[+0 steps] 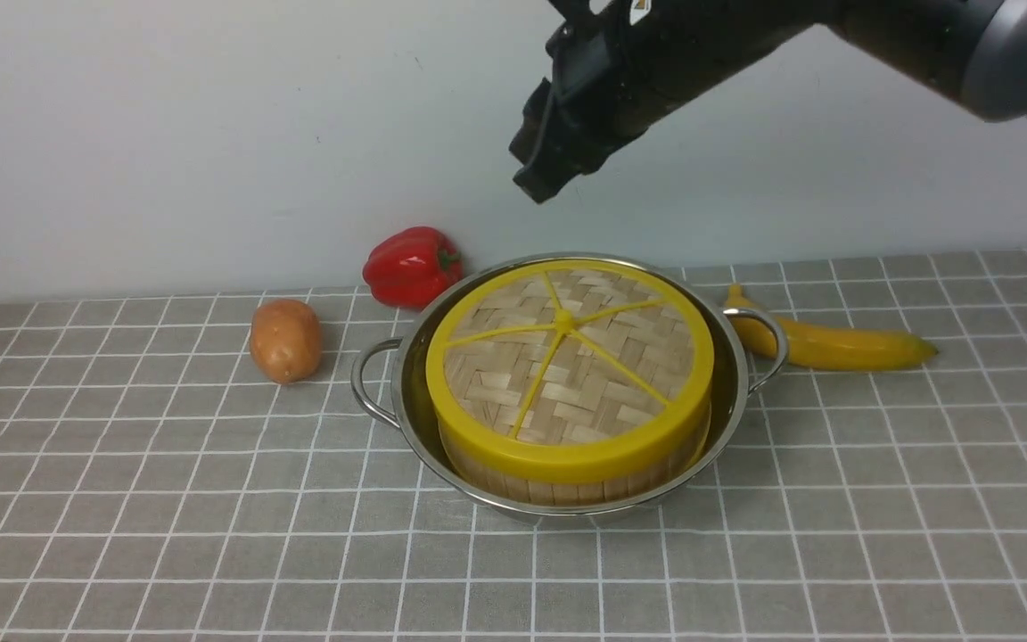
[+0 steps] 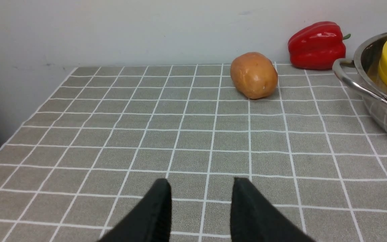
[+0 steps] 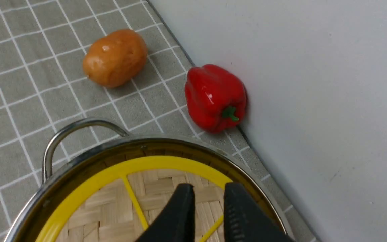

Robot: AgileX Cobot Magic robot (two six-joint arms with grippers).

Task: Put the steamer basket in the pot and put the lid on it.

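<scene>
The steel pot (image 1: 413,419) stands mid-table with the steamer basket (image 1: 558,488) inside it; only the basket's slat wall shows. The woven lid (image 1: 567,357) with its yellow rim lies flat on the basket. My right gripper (image 1: 536,183) hangs well above the pot's far side, touching nothing. In the right wrist view its jaws (image 3: 208,188) stand a narrow gap apart over the lid (image 3: 106,215), with nothing between them. My left gripper (image 2: 202,183) is open above bare cloth, left of the pot (image 2: 375,101).
A potato (image 1: 285,340) lies left of the pot and a red pepper (image 1: 412,265) sits behind it near the wall. A banana (image 1: 834,346) lies right of the pot, close to its handle. Grey checked cloth covers the table.
</scene>
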